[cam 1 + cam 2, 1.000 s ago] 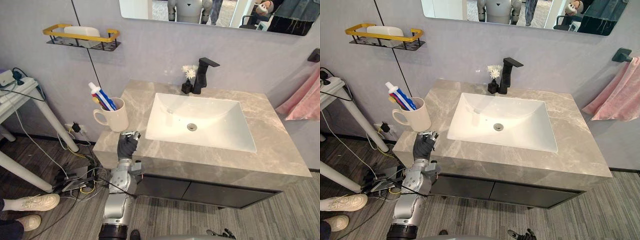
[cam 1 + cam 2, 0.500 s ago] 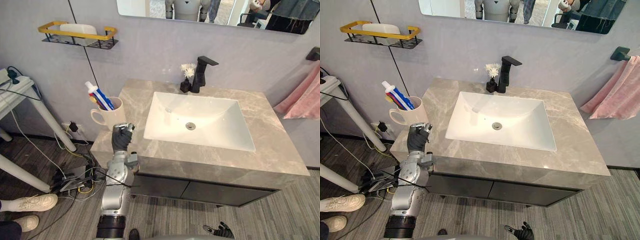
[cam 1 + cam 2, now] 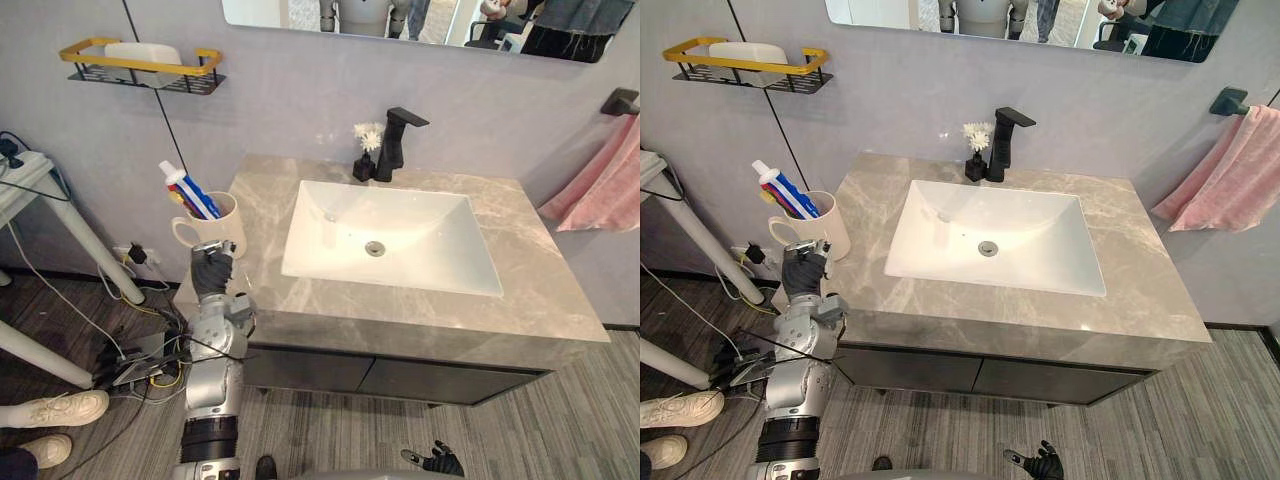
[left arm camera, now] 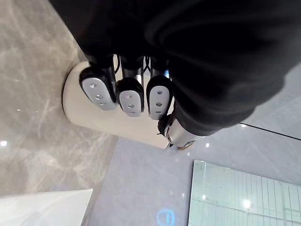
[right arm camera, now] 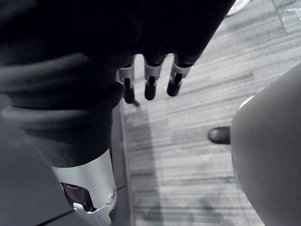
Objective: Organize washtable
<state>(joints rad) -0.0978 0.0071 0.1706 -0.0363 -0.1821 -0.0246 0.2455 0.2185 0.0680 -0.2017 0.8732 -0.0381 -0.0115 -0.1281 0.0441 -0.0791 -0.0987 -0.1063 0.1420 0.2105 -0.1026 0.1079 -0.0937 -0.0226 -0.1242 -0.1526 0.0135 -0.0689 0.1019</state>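
Grey marble washtable (image 3: pixel 430 312): the cream mug (image 3: pixel 224 230) of toothpaste stands at 9 o'clock of the sink (image 3: pixel 455 225). My left hand (image 3: pixel 212 272) moves at its 6 o'clock, fingers curled, empty. Ceramic looks stiff, weighty, slick and breakable; I'd wrap its body. My right hand (image 5: pixel 150 84) hangs relaxed.

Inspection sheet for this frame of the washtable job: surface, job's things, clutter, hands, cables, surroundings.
Surface: grey marble countertop with a white sink; black faucet and flower vase at its back edge.
Job's things: cream mug at the counter's left edge, holding a toothpaste tube.
Clutter: nothing seen.
Hands: left hand upright just in front of the mug, contact not readable; right hand hangs open over the floor.
Cables: loose floor cables left of the cabinet.
Surroundings: wall shelf with soap dish, pink towel, mirror, a person's shoes.
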